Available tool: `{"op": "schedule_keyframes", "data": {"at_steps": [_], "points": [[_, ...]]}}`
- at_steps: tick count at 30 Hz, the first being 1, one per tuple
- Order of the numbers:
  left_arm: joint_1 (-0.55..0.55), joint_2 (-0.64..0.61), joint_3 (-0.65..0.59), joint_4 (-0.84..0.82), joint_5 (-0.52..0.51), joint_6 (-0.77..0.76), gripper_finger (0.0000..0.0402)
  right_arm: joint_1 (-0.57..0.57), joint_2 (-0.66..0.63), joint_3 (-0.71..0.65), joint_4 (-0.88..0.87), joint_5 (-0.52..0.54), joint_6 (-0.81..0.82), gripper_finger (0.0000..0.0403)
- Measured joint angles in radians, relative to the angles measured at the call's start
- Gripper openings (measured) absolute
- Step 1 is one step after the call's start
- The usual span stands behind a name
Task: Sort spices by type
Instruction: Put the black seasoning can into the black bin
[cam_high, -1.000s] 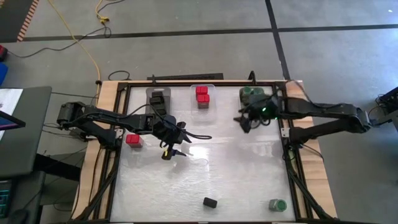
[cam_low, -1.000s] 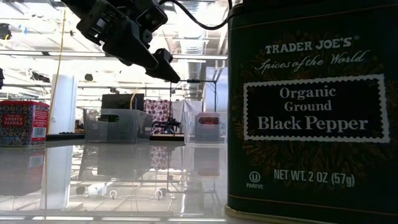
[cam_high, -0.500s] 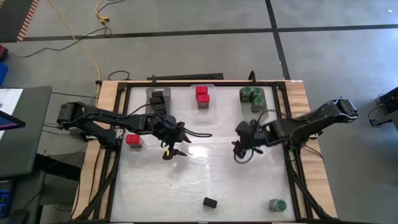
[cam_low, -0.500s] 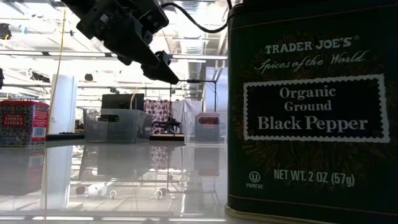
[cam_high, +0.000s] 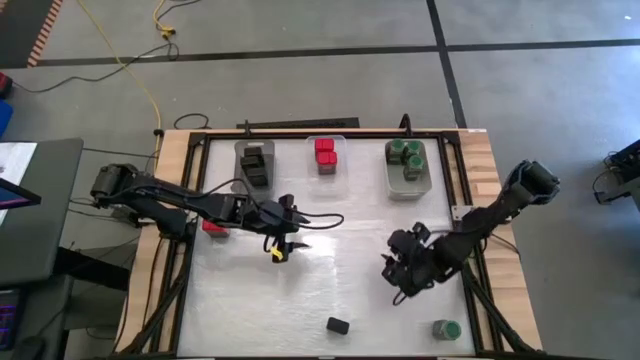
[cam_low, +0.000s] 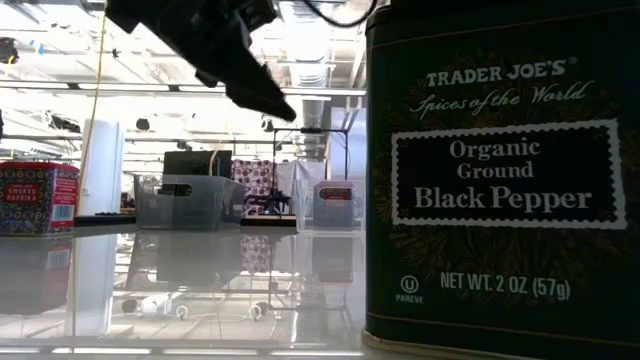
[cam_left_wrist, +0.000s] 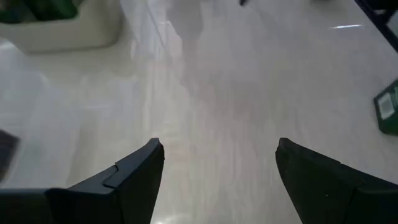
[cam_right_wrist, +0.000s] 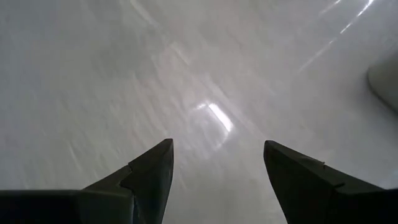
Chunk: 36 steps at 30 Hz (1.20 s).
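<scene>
We list three bins along the table's (cam_high: 330, 290) far edge. The left bin (cam_high: 254, 163) holds black boxes (cam_high: 258, 167). The middle bin (cam_high: 326, 157) holds red boxes (cam_high: 325, 150). The right bin (cam_high: 407, 168) holds green-lidded jars (cam_high: 405, 156).

Loose items: one red box (cam_high: 214, 228) at the left side, partly under the left arm; one black box (cam_high: 338, 325) near the front edge; one green jar (cam_high: 446, 329) at the front right corner. In the low view the black pepper tin (cam_low: 500, 170) fills the foreground, and the loose red tin (cam_low: 38, 197) stands far left.

We find the left gripper (cam_high: 284, 243) over mid-table, fingers (cam_left_wrist: 137, 168) wide apart, holding nothing. The right gripper (cam_high: 398, 272) hangs over the right front of the table, between the right bin and the loose jar; its fingers (cam_right_wrist: 152, 171) are spread and hold nothing.
</scene>
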<state>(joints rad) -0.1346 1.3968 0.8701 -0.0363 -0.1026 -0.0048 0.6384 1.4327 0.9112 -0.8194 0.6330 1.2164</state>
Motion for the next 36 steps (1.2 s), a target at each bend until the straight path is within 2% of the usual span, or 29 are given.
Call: {"op": "schedule_keyframes", "data": {"at_steps": [5,8,12,19,30,36], "points": [[-0.055,0.000,0.056,-0.026,-0.062,-0.018,0.0297,0.055,0.076,-0.003,0.037,0.064,0.059,0.0276],[-0.085,0.000,0.077,-0.027,-0.085,-0.033,0.0297,0.052,0.081,-0.074,0.148,0.071,0.060,0.0276],[-0.123,0.002,0.100,-0.025,-0.095,-0.057,0.0297,0.017,0.018,-0.216,0.353,0.034,0.018,0.0276],[-0.181,0.072,0.186,-0.045,-0.146,-0.076,0.0297,-0.014,-0.128,-0.342,0.486,0.052,-0.013,0.0276],[-0.253,0.317,0.501,-0.298,-0.145,-0.174,0.0297,0.005,-0.151,-0.358,0.477,0.050,-0.026,0.0276],[-0.317,0.455,0.683,-0.372,-0.144,-0.108,0.0297,0.010,-0.153,-0.357,0.493,0.047,-0.096,0.0276]]}}
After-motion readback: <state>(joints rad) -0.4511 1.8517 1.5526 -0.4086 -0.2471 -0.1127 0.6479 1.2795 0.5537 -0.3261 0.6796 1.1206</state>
